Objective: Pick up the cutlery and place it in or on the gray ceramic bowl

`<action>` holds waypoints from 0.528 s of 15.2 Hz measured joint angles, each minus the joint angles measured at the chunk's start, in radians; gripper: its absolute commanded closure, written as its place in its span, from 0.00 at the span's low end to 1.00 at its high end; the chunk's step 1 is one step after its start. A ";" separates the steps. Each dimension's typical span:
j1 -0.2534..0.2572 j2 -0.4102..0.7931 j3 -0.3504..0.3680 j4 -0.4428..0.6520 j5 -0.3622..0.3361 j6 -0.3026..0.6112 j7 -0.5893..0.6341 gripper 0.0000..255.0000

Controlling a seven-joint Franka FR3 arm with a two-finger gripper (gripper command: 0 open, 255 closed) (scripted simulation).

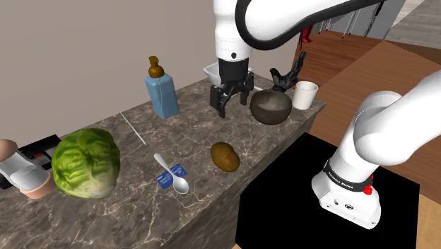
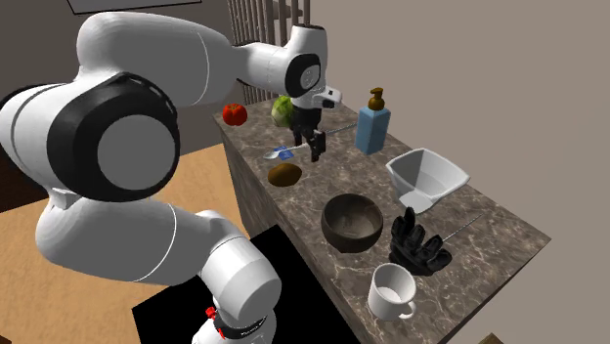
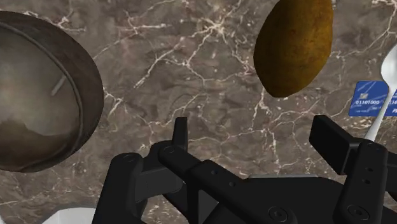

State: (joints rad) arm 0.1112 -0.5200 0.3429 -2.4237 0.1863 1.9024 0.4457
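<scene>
I have the tool (image 1: 230, 102) poised above the marble table (image 1: 191, 127), in the upper middle of the shoulder view, hanging from the white arm (image 1: 283, 21) that comes in from the top of the frame. Through the wrist camera its two black fingers (image 3: 180, 133) stand well apart, with only bare marble between them, so it holds nothing. The spoon (image 1: 173, 175) I am after lies flat near the lower middle of the shoulder view, close to the table's front edge. It is pale, and it rests across a small blue card (image 1: 164, 178), with its rounded end pointing toward the bottom of the frame. It is well apart from the tool. A brown potato (image 1: 225, 156) sits to the right of the spoon in that view, below the tool. The bowl (image 1: 271, 107) is dark grey-brown and upright, just to the right of the tool, and looks empty from the wrist camera. A white mug (image 1: 305, 95) and a black glove (image 1: 286, 78) sit near the bowl toward the upper right. A head of lettuce (image 1: 86, 163) sits at the lower left, and a blue pump bottle (image 1: 162, 90) stands at the upper left of centre.
</scene>
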 measured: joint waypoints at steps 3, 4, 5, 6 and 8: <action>0.006 0.086 0.062 0.045 -0.002 0.042 0.068 0.00; 0.009 0.116 0.084 0.058 -0.004 0.059 0.093 0.00; 0.010 0.150 0.106 0.070 -0.009 0.080 0.118 0.00; 0.012 0.181 0.127 0.093 -0.016 0.088 0.147 0.00; 0.017 0.241 0.169 0.121 -0.032 0.118 0.201 0.00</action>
State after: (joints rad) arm 0.1282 -0.2794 0.5121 -2.3030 0.1541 2.0201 0.6465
